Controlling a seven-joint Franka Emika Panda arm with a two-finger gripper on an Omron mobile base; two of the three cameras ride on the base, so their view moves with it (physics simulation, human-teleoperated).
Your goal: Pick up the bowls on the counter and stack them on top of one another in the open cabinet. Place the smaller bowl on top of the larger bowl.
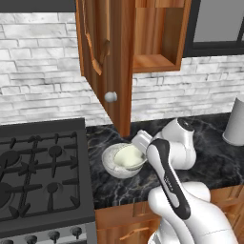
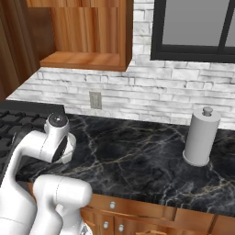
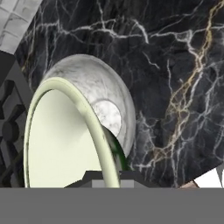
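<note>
smaller bowl [image 1: 127,157]: cream, sits over the mouth of the larger bowl [image 1: 113,167], tilted. Hand view shows its rim [image 3: 65,131] lifted well off level, grey bowl wall [image 3: 98,92] behind and under it.
larger bowl: on the counter [image 1: 214,162], just right of the stove [image 1: 43,176], below the open cabinet door [image 1: 107,57]. Not in the cabinet.
gripper [image 3: 107,181]: at the cream bowl's rim on the arm side. Jaws pressed nearly together; hand view has the thin rim running down between the tips, so I read it as pinching that rim. Fingertips mostly cut off at the bottom edge, so contact itself isn't crisp.
arm: bent low over the counter in the left base view, wrist right beside the bowls.
cabinet [image 2: 87,59]: open, shelf bare in both base views. Door knob [image 1: 110,96] hangs over the counter edge of the stove.
done: nothing placed. Small-over-large order exists, but on the counter, not on the shelf.
left: both bowls still need to go up to the shelf, larger first, cream on top. My read: cream bowl is being lowered into the grey one.
risk: thin rim pinch on a tilted bowl could slip; door edge sits close above the lift path.
other: paper towel holder [image 2: 201,137] at far right of counter, well apart, no factor.
</note>
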